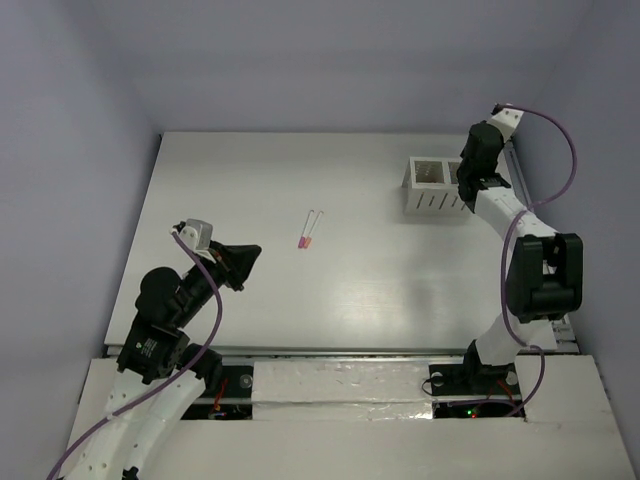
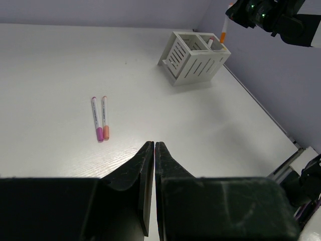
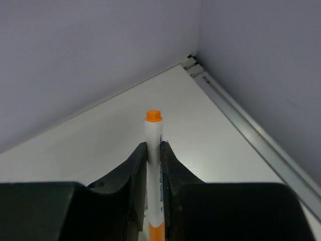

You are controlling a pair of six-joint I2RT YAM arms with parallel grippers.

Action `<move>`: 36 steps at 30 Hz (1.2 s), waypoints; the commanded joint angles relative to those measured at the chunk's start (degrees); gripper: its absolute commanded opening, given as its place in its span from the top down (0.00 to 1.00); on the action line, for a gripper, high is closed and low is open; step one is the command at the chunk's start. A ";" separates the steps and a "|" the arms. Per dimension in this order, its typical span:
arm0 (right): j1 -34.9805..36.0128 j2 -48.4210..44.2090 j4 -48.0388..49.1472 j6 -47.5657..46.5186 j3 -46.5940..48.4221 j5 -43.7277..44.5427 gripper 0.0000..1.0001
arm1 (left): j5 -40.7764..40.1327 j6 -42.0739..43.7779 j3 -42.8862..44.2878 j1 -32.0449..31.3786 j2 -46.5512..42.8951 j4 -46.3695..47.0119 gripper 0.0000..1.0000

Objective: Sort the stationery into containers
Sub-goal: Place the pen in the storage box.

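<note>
The white slotted holder (image 1: pixel 432 190) stands at the table's far right and also shows in the left wrist view (image 2: pixel 193 60). My right gripper (image 3: pixel 153 145) is shut on a white pen with orange ends (image 3: pixel 153 138), held upright just above the holder's right side (image 2: pixel 223 29). Two white pens lie side by side mid-table, one with a pink cap (image 2: pixel 95 118) and one with an orange cap (image 2: pixel 105 118); they also show in the top view (image 1: pixel 308 230). My left gripper (image 2: pixel 154 144) is shut and empty, above the table near and left of them (image 1: pixel 250 256). No chunky pieces are in view.
A metal rail (image 3: pixel 251 133) runs along the table's right edge, close beside the holder and the right arm (image 1: pixel 535 270). Purple walls close in the table at the back and both sides. The left arm (image 1: pixel 165 320) sits at the near left.
</note>
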 commanded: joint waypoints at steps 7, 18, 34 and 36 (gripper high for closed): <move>-0.19 6.62 10.59 -12.64 5.71 6.34 1.00 | 0.62 0.58 1.91 0.28 1.59 1.98 0.97; 2.09 2.06 7.61 -5.68 0.08 3.79 0.71 | 0.71 0.58 1.83 0.28 0.98 2.16 0.98; 16.48 -3.75 -7.40 1.95 1.74 -6.83 1.00 | 0.18 0.49 1.83 0.28 -0.08 2.25 0.98; 23.69 -1.91 -10.39 3.88 1.93 -9.98 1.00 | -0.61 0.40 1.74 0.28 -0.08 2.25 1.00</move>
